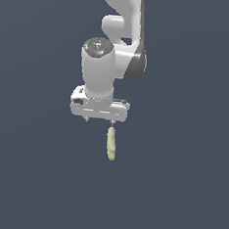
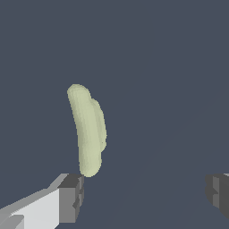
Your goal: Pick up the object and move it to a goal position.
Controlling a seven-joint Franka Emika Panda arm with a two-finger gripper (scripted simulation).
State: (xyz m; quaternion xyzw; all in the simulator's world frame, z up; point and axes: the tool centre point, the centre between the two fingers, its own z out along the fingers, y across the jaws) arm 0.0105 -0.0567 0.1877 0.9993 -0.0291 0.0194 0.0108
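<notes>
Object (image 2: 89, 132), the pale yellow-green lumpy piece, is lying on the flat dark surface (image 1: 178, 191), not between the fingers: in my wrist view its near end is sitting just beside one fingertip (image 2: 71, 197), outside the gap. I am holding the gripper (image 1: 100, 119) with its jaws spread wide and empty. I am judging this as the approach step, with alignment not yet done. Next I am needing to shift sideways until the piece sits between the pads, then descend and close. It is looking elongated, slightly curved, knobby and matte; the pads are looking dark and blocky, the arm (image 1: 120, 48) behind smooth glossy white.
</notes>
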